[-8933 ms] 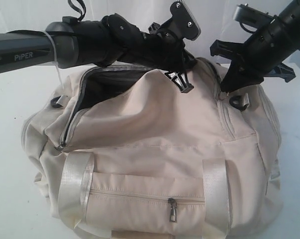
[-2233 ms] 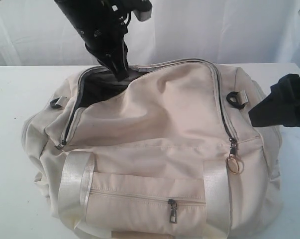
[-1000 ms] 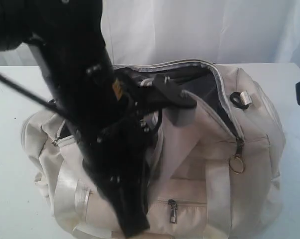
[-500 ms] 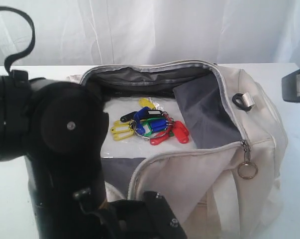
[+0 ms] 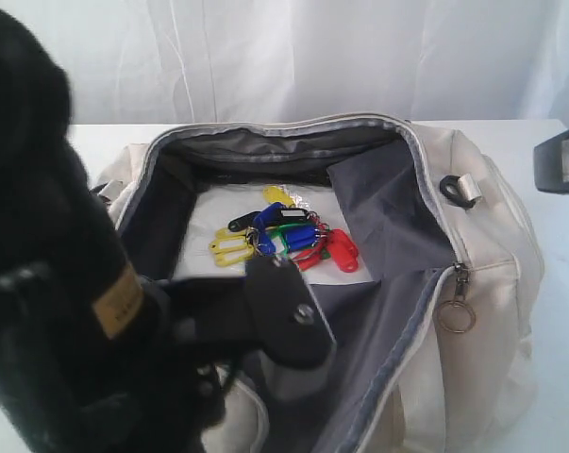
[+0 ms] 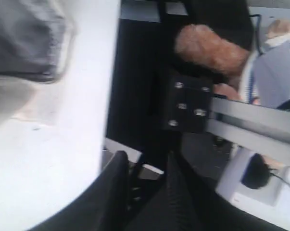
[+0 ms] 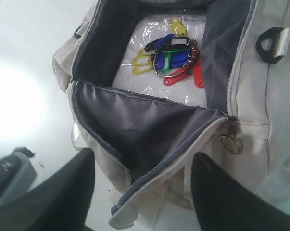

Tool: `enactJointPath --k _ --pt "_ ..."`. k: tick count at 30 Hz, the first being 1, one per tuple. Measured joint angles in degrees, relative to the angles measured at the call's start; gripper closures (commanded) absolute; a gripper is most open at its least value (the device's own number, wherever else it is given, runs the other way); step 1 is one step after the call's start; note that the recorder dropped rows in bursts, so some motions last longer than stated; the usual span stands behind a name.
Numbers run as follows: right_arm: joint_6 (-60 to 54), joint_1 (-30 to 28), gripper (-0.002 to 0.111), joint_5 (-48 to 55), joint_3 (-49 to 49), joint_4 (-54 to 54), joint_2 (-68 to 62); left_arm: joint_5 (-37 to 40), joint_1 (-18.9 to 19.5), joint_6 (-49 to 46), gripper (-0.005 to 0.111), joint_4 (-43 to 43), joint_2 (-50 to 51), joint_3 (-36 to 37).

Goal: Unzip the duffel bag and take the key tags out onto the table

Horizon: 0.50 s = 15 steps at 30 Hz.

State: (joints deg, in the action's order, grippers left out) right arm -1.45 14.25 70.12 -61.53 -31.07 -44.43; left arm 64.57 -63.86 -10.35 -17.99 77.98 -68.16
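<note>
ok grippers first. The right gripper (image 7: 145, 154) is hovering up by the right end of the duffel bag (image 5: 492, 245), w/ its two dark fingers (image 7: 63, 192) standing wide apart. Nothing's btwn them and they're not touching the bag afaict.

The left gripper (image 6: 145, 156) is only showing in its own wrist cam, and that pic is pretty blurry. Its two black fingers (image 6: 111, 192) are sitting w/ a narrow gap and nothing pinched in there, pointing past the edge of the white table (image 5: 567, 311). In the ext view the left arm (image 5: 48, 283) is filling the left foreground as a big black blob, hiding the bag's front-left corner.

The bag is lying unzipped on the table. Its top flap is folding down toward the front, so the dark grey lining (image 7: 145, 125) is facing up, smooth and slightly shiny w/ soft creases. The outer shell is cream-white fabric. A metal zipper pull w/ a round ring (image 5: 454, 316) is hanging at the right end of the opening. A black D-ring (image 5: 451, 189) on a pale strap loop is sitting further back on that same side.

The key tags (image 5: 284, 236) are lying inside the bag, mid compartment, on a glossy clear plastic sheet (image 7: 135, 43) over a white base. They're small flat rounded plastic tags in yellow, blue, green, red and two black, bunched on thin metal rings. A white draped curtain (image 5: 312, 57) is hanging behind.
</note>
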Motion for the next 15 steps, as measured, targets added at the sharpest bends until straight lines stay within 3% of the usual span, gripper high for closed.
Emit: enactJointPath --k 3,5,7,8,10,13,15 --pt "0.0 0.0 0.053 0.0 0.0 0.0 0.0 0.1 0.0 5.2 0.104 11.8 -3.8 -0.8" --pt "0.0 0.0 0.053 -0.5 0.0 0.0 0.0 -0.9 0.0 10.4 0.107 21.1 -5.4 -0.4" --pt "0.0 0.0 0.053 -3.1 0.6 -0.6 0.0 -5.2 0.0 13.9 0.107 27.4 -6.1 0.9" --pt "0.0 0.0 0.053 -5.5 1.9 -1.3 0.0 -12.2 0.0 15.2 0.107 29.3 -6.1 2.7" --pt "-1.5 0.0 0.059 -6.9 3.9 -3.8 -1.1 -19.5 0.0 15.9 0.107 28.8 -4.8 5.2" --pt "-6.5 0.0 0.073 -7.0 7.4 -10.6 -3.5 -20.3 0.0 17.2 0.107 28.6 -1.7 8.5" --pt "-12.0 0.0 0.076 -7.2 10.6 -17.4 -5.5 -19.7 0.0 18.2 0.107 28.7 -0.4 11.0"
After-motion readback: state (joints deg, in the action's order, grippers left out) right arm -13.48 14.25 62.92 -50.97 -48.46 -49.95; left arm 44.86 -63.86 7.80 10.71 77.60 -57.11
